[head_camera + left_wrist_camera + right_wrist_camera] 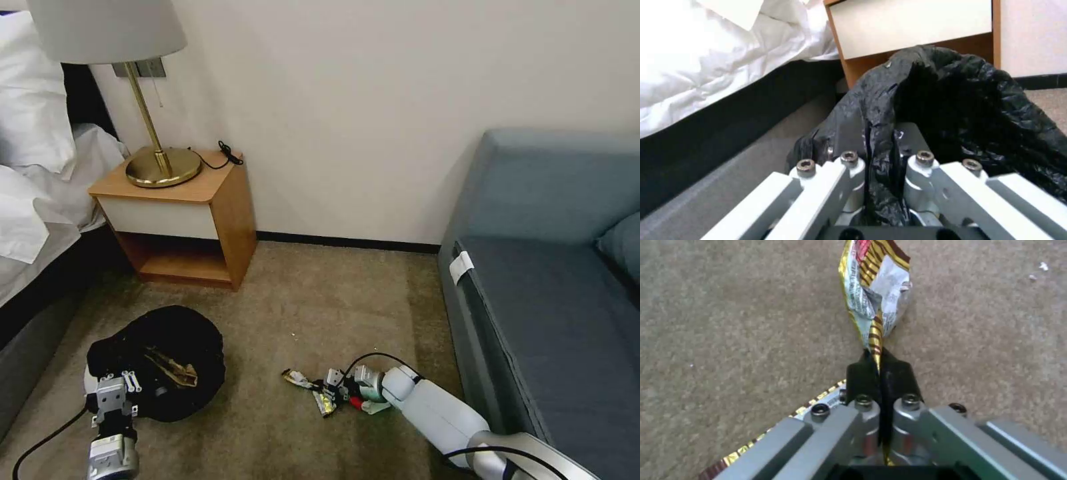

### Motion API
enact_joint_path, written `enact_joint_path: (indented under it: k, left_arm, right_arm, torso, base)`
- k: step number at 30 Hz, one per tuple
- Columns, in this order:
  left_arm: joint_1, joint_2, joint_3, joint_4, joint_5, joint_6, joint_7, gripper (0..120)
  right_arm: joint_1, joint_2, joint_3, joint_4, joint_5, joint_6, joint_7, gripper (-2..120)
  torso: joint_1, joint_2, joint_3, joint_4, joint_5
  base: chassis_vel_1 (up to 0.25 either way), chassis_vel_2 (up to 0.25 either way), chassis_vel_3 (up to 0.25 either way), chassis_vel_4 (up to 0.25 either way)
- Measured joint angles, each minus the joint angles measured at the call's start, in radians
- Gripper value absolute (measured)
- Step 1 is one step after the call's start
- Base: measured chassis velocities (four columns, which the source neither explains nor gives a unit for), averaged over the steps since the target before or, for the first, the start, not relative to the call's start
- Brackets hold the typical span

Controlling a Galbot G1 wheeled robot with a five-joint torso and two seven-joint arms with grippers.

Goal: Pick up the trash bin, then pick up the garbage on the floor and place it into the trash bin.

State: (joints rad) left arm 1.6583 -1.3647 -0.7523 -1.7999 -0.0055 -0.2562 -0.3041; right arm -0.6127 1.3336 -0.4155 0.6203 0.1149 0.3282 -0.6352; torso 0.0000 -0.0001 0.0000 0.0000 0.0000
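The trash bin (pixel 160 333), its black bag (pixel 960 100) folded over the rim, sits low at the left in the head view, mouth tipped toward me. My left gripper (pixel 127 382) (pixel 878 133) is shut on its near rim. Crumpled brown paper (pixel 175 371) lies inside. The rest of the garbage lies on the carpet by the sofa: a gold-and-brown striped wrapper (pixel 297 379) (pixel 873 290) and a red piece (pixel 357 403) with a pale end. My right gripper (pixel 335 385) (pixel 878 356), down at the carpet, is shut on the striped wrapper's middle.
A wooden nightstand (pixel 193 213) with a brass lamp (pixel 162 163) stands against the wall behind the bin. The bed (pixel 33 220) runs along the left and a blue sofa (pixel 547 280) along the right. Open carpet (pixel 313 307) lies between them.
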Motion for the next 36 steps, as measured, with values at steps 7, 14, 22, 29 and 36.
enact_joint_path:
  k: [7,14,22,29,36]
  left_arm:
    - [-0.003,0.003,0.001,0.0,-0.004,0.0,0.001,6]
    - [-0.002,0.001,0.008,-0.005,-0.005,-0.003,0.001,6]
    - [-0.001,-0.004,0.012,-0.007,-0.003,-0.008,0.001,6]
    - [-0.006,-0.014,0.028,-0.027,0.005,-0.008,0.002,6]
    - [-0.012,-0.022,0.045,-0.031,0.007,-0.014,0.003,6]
  right_arm:
    - [0.004,0.009,0.031,-0.008,-0.002,0.009,0.0,0]
    - [0.012,0.011,0.073,0.007,0.007,0.016,0.0,0]
    - [0.03,0.0,0.12,0.09,0.042,0.016,0.009,0]
    - [0.052,-0.023,0.115,0.355,0.24,-0.06,0.077,0]
    - [0.067,-0.005,0.076,0.494,0.359,-0.103,0.102,0]
  torso:
    - [0.0,0.0,0.0,0.0,0.0]
    - [0.0,0.0,0.0,0.0,0.0001]
    - [0.0,0.0,0.0,0.0,0.0]
    - [0.0,0.0,0.0,0.0,0.0]
    - [0.0,0.0,0.0,0.0,-0.0001]
  base:
    - [0.0,0.0,0.0,0.0]
    - [0.0,0.0,0.0,0.0]
    - [0.0,0.0,0.0,0.0]
    - [0.0,0.0,0.0,0.0]
    - [0.0,0.0,0.0,0.0]
